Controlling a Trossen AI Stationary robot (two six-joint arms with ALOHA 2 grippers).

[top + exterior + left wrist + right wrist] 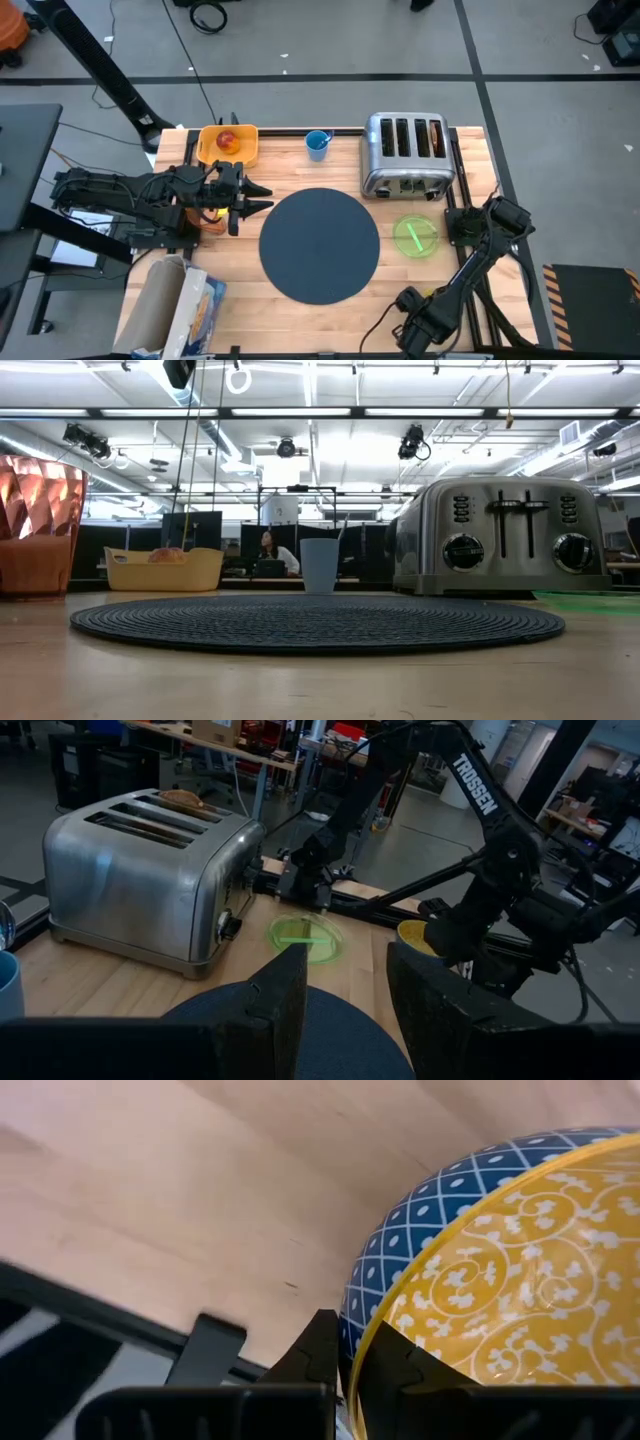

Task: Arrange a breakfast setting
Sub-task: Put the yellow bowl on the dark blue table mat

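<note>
The round dark mat [320, 245] lies flat mid-table and also shows in the low view [318, 622]. My left gripper [265, 197] hangs open and empty at the mat's left edge; its own view shows the gap [345, 1000]. The orange tumbler [38, 530] stands beside the left arm. The red apple [227, 141] lies in the yellow tray [246, 152]. The blue cup [318, 144] stands at the far edge. The green plate [415, 237] lies right of the mat, and toast [185, 798] sits in the toaster. My right gripper [345, 1360], near the table's near edge [408, 300], is shut on the yellow bowl [520, 1280]. My right gripper pinches the bowl's rim [362, 1342], one finger on the blue patterned outer wall [322, 1348] and one on the yellow inside [392, 1362]. The bowl sits tilted in the hold. Whether it is clear of the table, I cannot tell.
The silver toaster [405, 155] stands at the far right, behind the green plate. A paper roll and a bag [180, 305] lie at the near left corner. A pale green strip lies on the plate [300, 932]. Bare wood shows near the mat's near side.
</note>
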